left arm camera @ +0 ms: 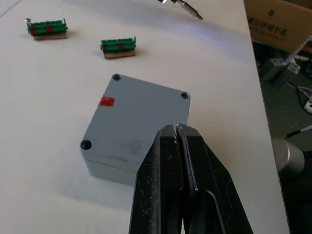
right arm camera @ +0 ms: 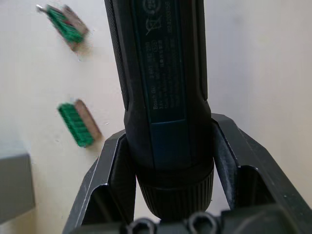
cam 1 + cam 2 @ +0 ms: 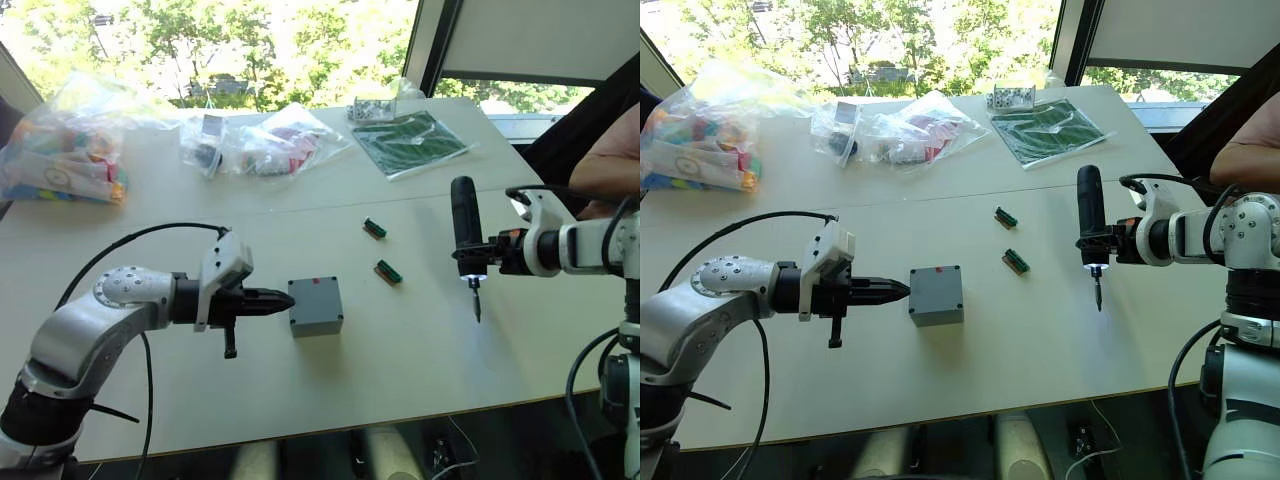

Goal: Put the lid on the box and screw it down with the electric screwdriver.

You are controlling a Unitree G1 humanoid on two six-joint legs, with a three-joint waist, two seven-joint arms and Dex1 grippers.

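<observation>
Lid [image 1: 141, 114]: grey plastic cover, already seated flush on the box [image 3: 318, 321], which sits mid-worktop [image 3: 420, 340]; we see screw recesses at the corners and a small red mark on the top face. We judge the assembly light, rigid and smooth-sided, so it could slide or twist under driver torque; best steadied by pressing on the top or bracing a side wall, clear of the corner holes.

Left gripper [image 3: 283, 299]: jaws pressed together, empty, tips just beside the box's near edge.

Electric screwdriver [image 3: 465, 232]: slim dark barrel, held upright, bit down, well apart from the box towards our right. We judge it stiff and moderately heavy for its size, with a fine, rigid bit.

Right gripper [image 2: 168, 161]: jaws pinching the screwdriver low on its barrel, just above the ribbed collar.

Two green connectors [image 3: 388, 271] lie between box and driver. Screwing not yet begun, in our judgement.
</observation>
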